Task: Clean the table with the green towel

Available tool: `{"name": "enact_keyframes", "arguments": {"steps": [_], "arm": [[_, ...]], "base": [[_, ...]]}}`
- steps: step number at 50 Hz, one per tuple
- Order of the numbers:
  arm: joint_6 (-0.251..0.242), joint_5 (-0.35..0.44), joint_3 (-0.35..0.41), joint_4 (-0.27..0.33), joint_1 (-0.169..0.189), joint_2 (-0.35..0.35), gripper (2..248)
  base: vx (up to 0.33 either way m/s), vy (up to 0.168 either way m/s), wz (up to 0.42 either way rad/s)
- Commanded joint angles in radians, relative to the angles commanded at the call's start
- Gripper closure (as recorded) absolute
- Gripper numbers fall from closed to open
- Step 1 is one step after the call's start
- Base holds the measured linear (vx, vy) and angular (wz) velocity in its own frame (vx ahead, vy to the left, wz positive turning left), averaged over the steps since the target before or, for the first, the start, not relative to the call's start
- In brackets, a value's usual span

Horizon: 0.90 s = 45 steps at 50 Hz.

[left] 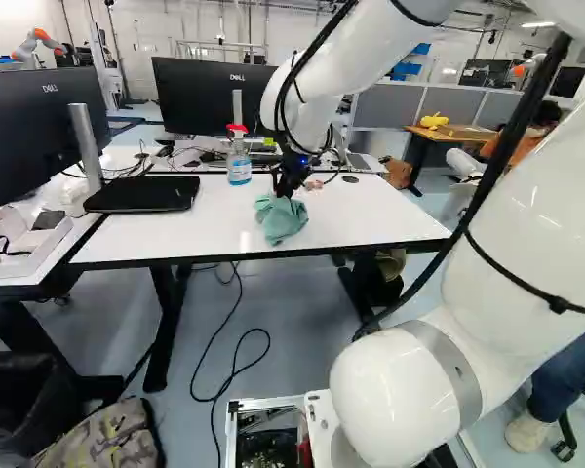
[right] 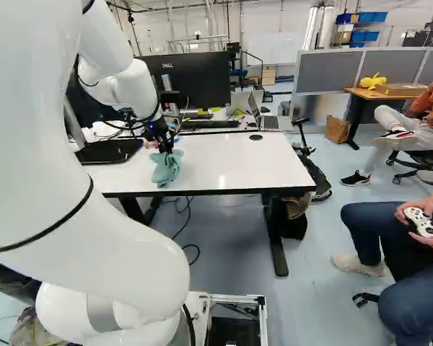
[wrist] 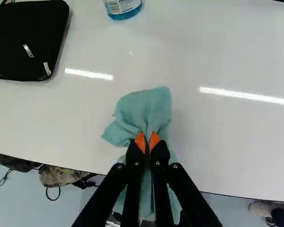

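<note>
Gripper: clamped on the green towel.
Towel condition: bunched, near worktop edge.
Spray bottle: upright, beyond the towel.

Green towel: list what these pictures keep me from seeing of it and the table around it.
Green towel, its middle folds: wrist view, covered by the end effector.
Its underside: all views, facing the table.
Spray bottle: right base view, behind the arm.
Small pinkish thing beyond the end effector: left base view, too small to name.
</note>
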<state>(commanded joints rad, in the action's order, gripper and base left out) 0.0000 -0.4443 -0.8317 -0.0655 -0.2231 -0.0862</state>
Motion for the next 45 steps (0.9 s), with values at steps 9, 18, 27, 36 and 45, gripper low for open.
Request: {"name": "enact_keyframes", "arguments": {"steps": [9,18,27,36,45], "arm": [[0.000,-0.042,0.002,0.000,0.000,-0.028,219],[0.000,-0.076,0.003,0.000,0.000,-0.057,219],[0.000,-0.076,0.004,0.000,0.000,-0.076,219],[0.000,-0.076,0.004,0.000,0.002,-0.075,219],[0.000,-0.076,0.002,0.000,0.017,-0.073,219]], "base": [[0.000,0.000,0.000],[0.000,0.000,0.000],[0.000,0.000,0.000],[0.000,0.000,0.000],[0.000,0.000,0.000]]}}
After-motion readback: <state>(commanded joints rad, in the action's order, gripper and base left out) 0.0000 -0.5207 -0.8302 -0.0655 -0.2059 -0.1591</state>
